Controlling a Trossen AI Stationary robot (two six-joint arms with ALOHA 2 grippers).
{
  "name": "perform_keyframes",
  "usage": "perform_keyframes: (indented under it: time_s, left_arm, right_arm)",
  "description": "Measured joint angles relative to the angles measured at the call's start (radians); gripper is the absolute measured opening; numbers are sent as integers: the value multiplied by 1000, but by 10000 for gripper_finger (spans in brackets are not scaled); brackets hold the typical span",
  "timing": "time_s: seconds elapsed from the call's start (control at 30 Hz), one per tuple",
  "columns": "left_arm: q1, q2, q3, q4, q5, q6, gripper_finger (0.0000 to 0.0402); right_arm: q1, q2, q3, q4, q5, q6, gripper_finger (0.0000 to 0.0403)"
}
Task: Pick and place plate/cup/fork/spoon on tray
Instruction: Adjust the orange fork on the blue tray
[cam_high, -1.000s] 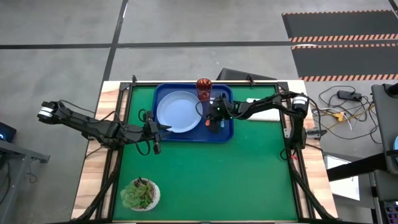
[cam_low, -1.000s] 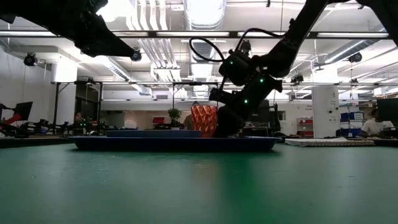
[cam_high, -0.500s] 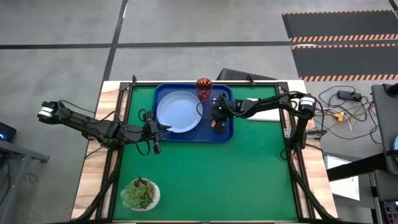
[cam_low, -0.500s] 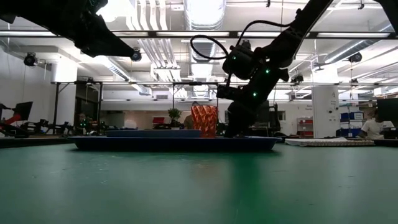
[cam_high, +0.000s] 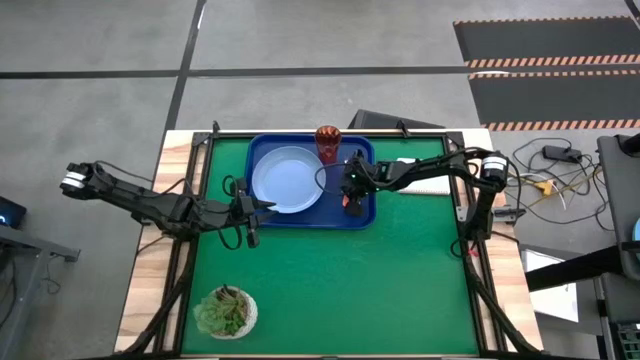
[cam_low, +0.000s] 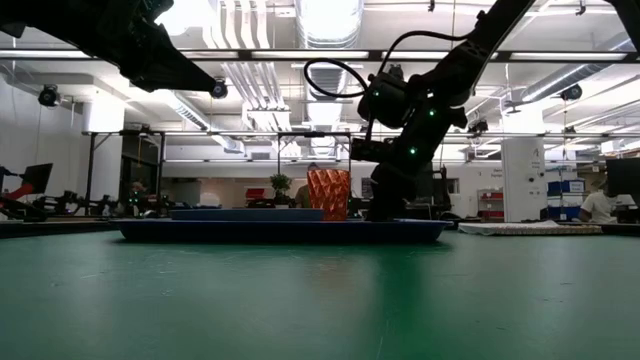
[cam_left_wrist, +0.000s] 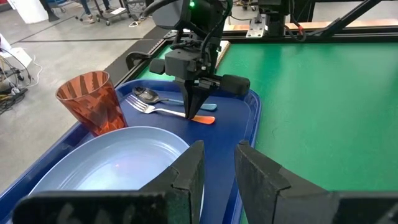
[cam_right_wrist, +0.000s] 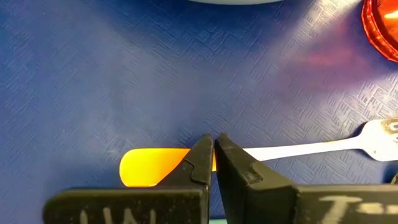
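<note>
- The small fork with silver metal tines and an orange handle (cam_left_wrist: 177, 113) lies flat inside the large dark-blue rectangular plastic tray (cam_high: 366, 215), beside the spoon (cam_left_wrist: 163, 98).
- The right pincer (cam_right_wrist: 214, 163) stands over the handle, fingers nearly pressed together; grip uncertain, likely just letting go.
- Everything seems placed; next, lift straight up.
- The cup (cam_high: 328, 141) and the plate (cam_high: 285, 180) crowd nearby.
- The left pincer (cam_left_wrist: 216, 168) waits spread at the tray's edge.

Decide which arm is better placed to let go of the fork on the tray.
Right: the right gripper stands over the tray, jaws pinched at the fork's orange handle. The left gripper waits beside the tray's edge.
</note>
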Motion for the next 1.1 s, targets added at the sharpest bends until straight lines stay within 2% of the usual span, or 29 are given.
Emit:
perform_keyframes:
  time_s: [0.27, 0.5, 0.77, 0.87, 1.1]
  left_arm:
    - [0, 0, 0, 0, 0, 0, 70]
    - [0, 0, 0, 0, 0, 0, 70]
    - [0, 0, 0, 0, 0, 0, 70]
    - [0, 0, 0, -1, 0, 0, 70]
    - [0, 0, 0, -1, 0, 0, 70]
  right_arm:
    - [-1, -14, 11, -18, 8, -23, 9]
    - [-27, -70, 38, -86, 141, -83, 9]
    - [-125, -42, 22, -70, 113, -88, 9]
    - [-132, -21, 22, -30, 80, -90, 9]
    - [-132, 21, 22, 24, 80, -91, 9]
